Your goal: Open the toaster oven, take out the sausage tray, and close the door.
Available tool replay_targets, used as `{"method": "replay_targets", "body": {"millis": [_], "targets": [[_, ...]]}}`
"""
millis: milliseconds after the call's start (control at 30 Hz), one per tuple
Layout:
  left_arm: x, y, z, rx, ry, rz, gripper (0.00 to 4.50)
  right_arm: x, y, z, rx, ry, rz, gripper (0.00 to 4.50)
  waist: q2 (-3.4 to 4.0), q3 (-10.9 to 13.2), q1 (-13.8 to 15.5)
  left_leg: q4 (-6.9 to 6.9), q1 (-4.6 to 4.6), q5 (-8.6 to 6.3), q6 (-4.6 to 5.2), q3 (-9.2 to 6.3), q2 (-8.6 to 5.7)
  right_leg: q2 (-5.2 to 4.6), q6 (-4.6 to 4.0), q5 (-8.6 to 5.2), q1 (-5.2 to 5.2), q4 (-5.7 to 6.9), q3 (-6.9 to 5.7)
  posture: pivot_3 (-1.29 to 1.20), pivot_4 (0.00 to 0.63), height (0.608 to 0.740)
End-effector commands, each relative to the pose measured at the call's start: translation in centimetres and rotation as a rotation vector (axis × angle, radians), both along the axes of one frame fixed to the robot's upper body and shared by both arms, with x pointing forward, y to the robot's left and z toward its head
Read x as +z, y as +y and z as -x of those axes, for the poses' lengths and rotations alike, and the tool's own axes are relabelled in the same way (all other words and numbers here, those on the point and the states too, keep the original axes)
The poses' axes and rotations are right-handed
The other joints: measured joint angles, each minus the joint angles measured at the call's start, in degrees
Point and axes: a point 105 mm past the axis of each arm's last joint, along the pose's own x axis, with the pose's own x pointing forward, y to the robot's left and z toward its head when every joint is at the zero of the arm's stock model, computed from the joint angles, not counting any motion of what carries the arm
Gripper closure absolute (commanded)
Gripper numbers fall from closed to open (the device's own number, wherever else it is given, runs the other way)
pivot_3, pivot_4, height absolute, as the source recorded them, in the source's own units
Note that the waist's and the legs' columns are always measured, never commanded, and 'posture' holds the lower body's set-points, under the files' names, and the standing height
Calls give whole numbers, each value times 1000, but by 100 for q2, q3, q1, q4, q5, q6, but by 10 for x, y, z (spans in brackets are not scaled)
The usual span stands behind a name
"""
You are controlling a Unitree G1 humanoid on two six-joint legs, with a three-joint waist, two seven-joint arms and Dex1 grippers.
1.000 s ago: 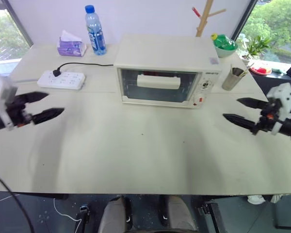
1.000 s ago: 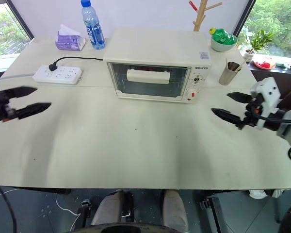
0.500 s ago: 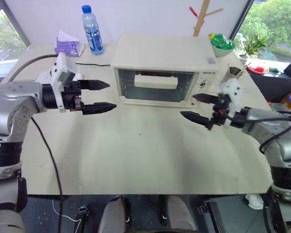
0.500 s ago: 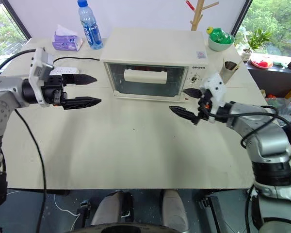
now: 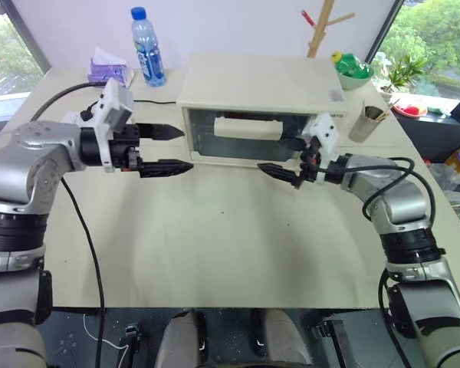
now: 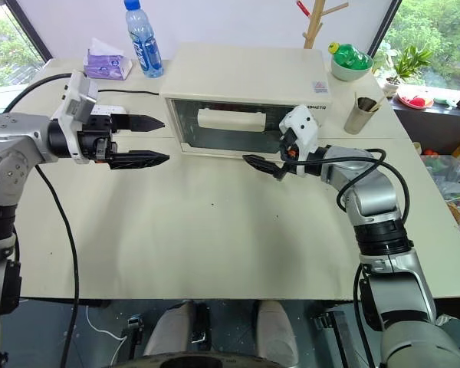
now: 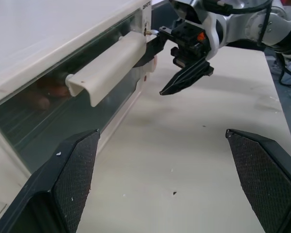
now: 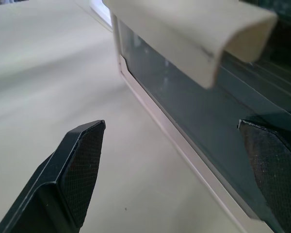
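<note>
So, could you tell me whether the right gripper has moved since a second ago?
Yes: the right gripper moved leftward, from beyond the toaster oven to its door.

The right gripper [image 5: 285, 157] covers the right end of the door [image 5: 245, 139] and much of the knob panel of the toaster oven [image 5: 257, 80]. Behind the glass, the sausage tray [image 7: 41, 94] reads as dim reddish shapes; its outline cannot be made out. The handle [image 8: 194, 26] is wholly in view.
</note>
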Motion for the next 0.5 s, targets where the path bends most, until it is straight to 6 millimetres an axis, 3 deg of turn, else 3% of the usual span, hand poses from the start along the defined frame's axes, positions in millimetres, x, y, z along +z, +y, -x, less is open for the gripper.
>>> {"method": "replay_targets", "body": {"millis": [33, 300, 500], "targets": [[11, 7, 3, 20, -48, 0, 75, 23, 10, 3, 47, -83, -20, 0, 0, 0, -5, 0, 0, 1, -1, 0, 0, 0, 0, 0, -2, 7, 0, 0, 150, 736], [8, 8, 0, 32, -44, 6, 75, 37, 19, 13, 102, -121, -40, 0, 0, 0, -2, 1, 0, 6, -9, -2, 0, 0, 1, 0, -15, 30, 0, 0, 150, 736], [8, 7, -3, 29, -45, 10, 75, 35, 27, 28, 147, -114, -58, 0, 0, 0, 0, 0, 0, 6, -10, -3, 0, 0, 1, 0, -15, 31, 0, 0, 150, 736]]}}
